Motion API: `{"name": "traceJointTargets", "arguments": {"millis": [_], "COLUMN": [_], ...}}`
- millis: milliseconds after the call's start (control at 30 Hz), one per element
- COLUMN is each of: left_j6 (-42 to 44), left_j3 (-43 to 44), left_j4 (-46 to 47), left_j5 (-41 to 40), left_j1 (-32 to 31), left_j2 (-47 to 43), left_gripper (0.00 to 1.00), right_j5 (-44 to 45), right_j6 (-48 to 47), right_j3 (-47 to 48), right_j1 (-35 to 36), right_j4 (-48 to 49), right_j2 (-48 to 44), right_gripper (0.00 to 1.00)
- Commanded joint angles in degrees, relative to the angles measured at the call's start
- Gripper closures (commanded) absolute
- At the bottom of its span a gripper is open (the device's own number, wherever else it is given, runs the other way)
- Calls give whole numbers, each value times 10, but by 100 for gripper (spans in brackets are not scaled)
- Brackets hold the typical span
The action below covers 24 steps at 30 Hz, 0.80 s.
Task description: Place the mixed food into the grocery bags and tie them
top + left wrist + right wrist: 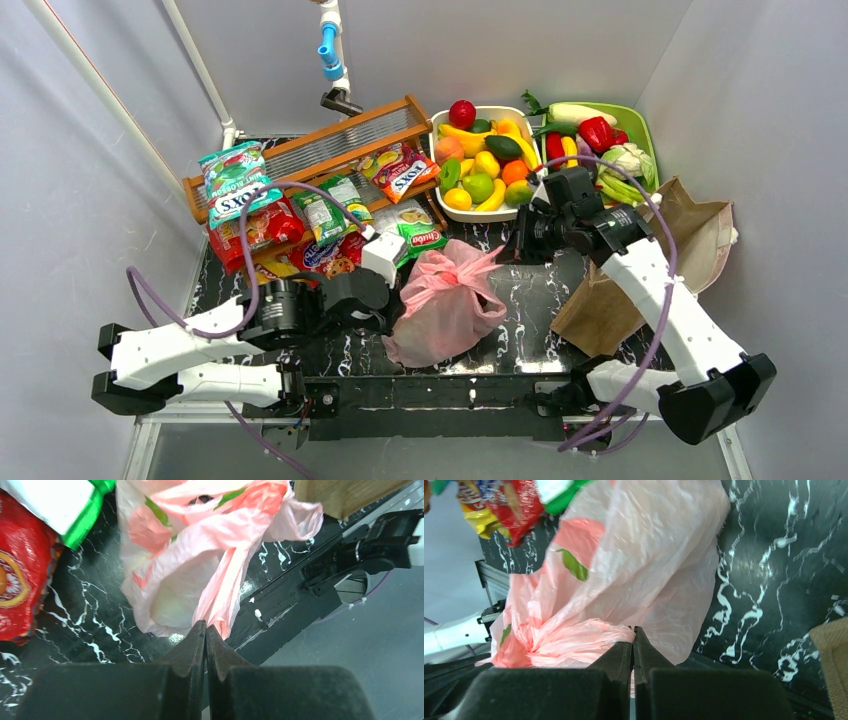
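Pink bag [445, 305], beside FOX'S packets [235, 190], has its plastic pinched by left tool [206, 626] and right tool [633, 630].

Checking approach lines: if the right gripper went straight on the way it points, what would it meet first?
The pink plastic bag: its bunched film sits right at the tips of the shut right gripper, apparently already touching. Whether any film is pinched between the jaws I cannot tell.

pink bag [445, 305] thin crinkled plastic; tabletop [535, 300] glossy, maybe marble.
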Motion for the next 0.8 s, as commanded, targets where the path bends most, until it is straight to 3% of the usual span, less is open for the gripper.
{"name": "traceJointTargets", "arguments": {"millis": [0, 367, 700, 767], "left_j6": [-43, -129, -86, -68], "left_j3": [-94, -217, -136, -102], "left_j4": [-21, 42, -19, -34], "left_j5": [27, 47, 53, 64], "left_j1": [5, 5, 5, 5], "left_j2": [-32, -90, -73, -61], "left_gripper": [100, 100, 100, 85], "right_j5": [19, -12, -106, -127], "right_j6": [-1, 22, -5, -13], "right_j3": [-89, -182, -168, -164], "right_j1": [-98, -162, -163, -162], "right_j4": [61, 85, 97, 100], "right_j2": [3, 43, 16, 2], "right_gripper": [99, 99, 99, 99]}}
